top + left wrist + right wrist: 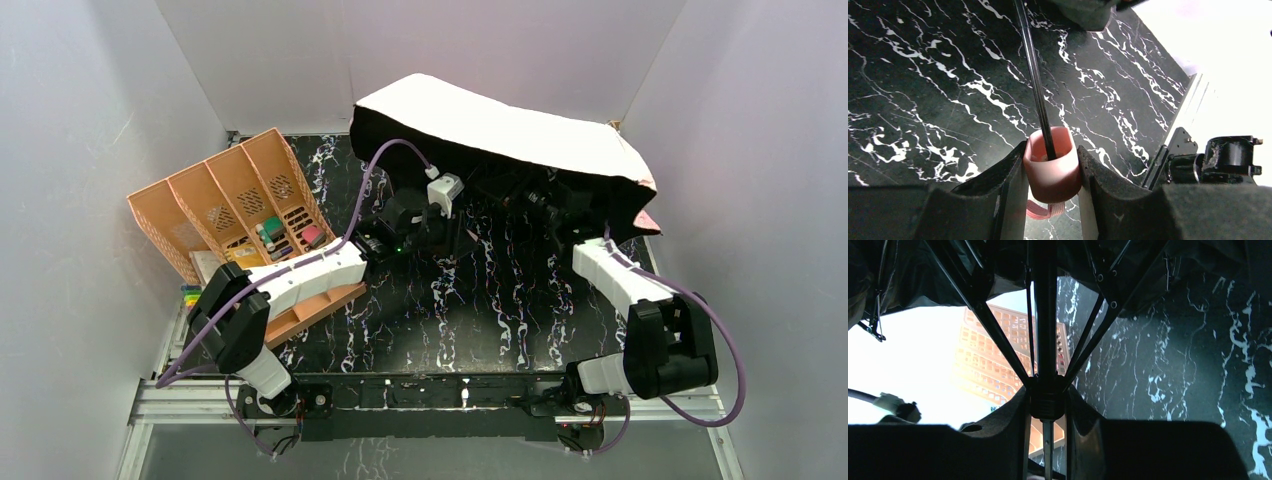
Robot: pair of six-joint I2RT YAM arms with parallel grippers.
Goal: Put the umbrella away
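Note:
The umbrella (500,125) lies open across the back of the table, pale side up and black underneath. My left gripper (438,238) reaches under its near edge. In the left wrist view my left gripper (1052,150) is shut on the pink handle (1050,175), both fingers pressed against its sides. The dark shaft (1035,80) runs up from the handle, and the pink strap (1045,209) hangs below. My right gripper (1047,396) is under the canopy, shut on the black runner (1047,405), where the metal ribs (993,327) fan out. In the top view the canopy hides the right fingers.
An orange slotted organizer (235,205) with small items leans at the left of the black marble table (450,320); it also shows through the ribs as the organizer (993,365). White walls close in on three sides. An arm base (1228,155) sits at the right.

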